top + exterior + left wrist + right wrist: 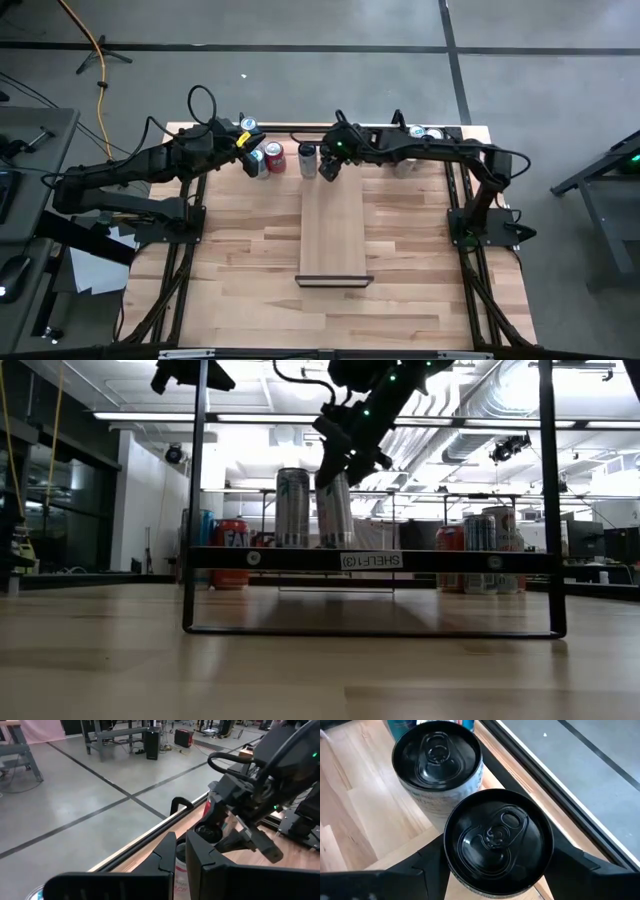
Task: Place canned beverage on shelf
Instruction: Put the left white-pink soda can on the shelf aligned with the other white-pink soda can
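Our right claw (495, 870) has its fingers on either side of a tall black-topped can (497, 842), gripping it from above with the can's long axis upright. The can hangs at the far end of the shelf (333, 235), just beside a second tall can (307, 160) standing there. The shelf plank runs from there toward us. Our left claw (250, 152) is clenched shut near a red can (275, 157), waiting

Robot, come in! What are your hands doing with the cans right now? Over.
Right gripper jaws around a black-topped can, near the shelf's far end. Left gripper shut, by the red can. Second black-topped can close beside.
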`<state>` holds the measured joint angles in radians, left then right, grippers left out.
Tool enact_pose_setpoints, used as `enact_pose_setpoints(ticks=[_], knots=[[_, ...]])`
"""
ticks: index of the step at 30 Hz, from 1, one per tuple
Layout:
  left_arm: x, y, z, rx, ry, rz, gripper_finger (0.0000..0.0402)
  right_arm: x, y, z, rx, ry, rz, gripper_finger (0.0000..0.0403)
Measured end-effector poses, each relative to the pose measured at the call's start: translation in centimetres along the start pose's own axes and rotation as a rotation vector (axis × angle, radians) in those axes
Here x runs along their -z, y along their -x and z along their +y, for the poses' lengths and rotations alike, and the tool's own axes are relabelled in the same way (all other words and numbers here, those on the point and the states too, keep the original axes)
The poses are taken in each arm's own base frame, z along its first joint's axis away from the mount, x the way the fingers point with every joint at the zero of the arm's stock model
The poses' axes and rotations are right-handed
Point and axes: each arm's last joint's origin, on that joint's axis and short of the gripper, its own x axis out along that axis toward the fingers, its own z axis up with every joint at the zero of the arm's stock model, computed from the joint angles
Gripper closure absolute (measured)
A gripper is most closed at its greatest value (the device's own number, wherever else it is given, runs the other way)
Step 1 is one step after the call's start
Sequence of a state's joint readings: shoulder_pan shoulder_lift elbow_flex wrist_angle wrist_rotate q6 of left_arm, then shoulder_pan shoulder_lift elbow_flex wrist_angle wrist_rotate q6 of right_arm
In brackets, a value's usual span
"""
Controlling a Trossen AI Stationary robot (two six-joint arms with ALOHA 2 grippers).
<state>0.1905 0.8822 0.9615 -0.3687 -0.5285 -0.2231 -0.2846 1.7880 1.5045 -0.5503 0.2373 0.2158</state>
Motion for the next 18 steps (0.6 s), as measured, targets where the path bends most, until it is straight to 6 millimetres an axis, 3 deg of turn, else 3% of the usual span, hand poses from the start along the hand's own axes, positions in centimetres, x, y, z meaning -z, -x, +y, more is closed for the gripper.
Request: enact_pose_setpoints(ticks=[18], knots=[[0.0, 0.0, -0.01, 0.002, 0.002, 0.001, 0.0401, -0.51, -0.05, -1.03, -0.004, -0.022, -0.025, 0.0155]])
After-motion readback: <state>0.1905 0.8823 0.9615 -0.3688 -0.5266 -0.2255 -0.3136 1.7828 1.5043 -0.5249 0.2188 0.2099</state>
